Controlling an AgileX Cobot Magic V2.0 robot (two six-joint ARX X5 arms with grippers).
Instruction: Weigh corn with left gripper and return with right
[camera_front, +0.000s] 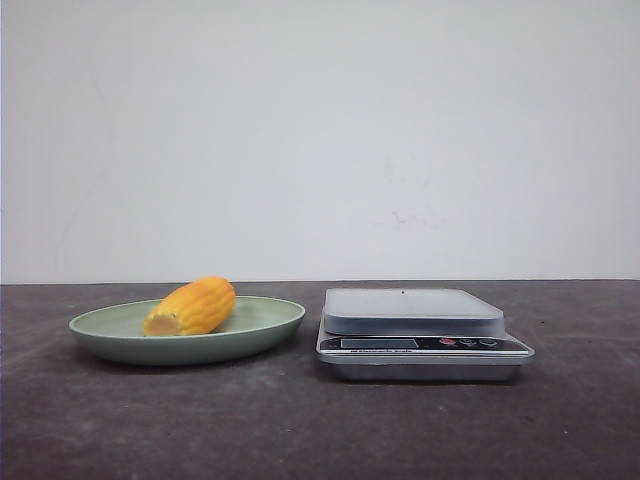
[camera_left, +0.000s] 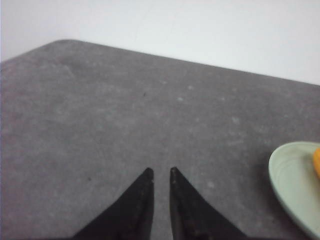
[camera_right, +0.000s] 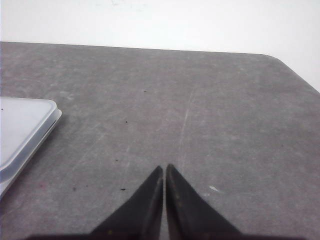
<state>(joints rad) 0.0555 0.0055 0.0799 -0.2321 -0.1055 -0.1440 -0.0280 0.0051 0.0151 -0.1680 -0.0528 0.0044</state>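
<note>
The corn (camera_front: 190, 306), a stubby yellow-orange cob, lies on a pale green plate (camera_front: 262, 332) at the left of the table. In the left wrist view only a sliver of the corn (camera_left: 317, 163) shows at the frame's edge, on the plate (camera_left: 290, 180). My left gripper (camera_left: 161, 171) hovers over bare table off to the side of the plate, its fingers a narrow gap apart and holding nothing. My right gripper (camera_right: 165, 167) is shut and empty over bare table beside the scale (camera_right: 20, 125). Neither gripper shows in the front view.
A silver kitchen scale (camera_front: 415, 312) with a flat pale platform stands just right of the plate. The dark grey table (camera_front: 320, 430) runs back to a white wall. Its rounded far corners show in both wrist views.
</note>
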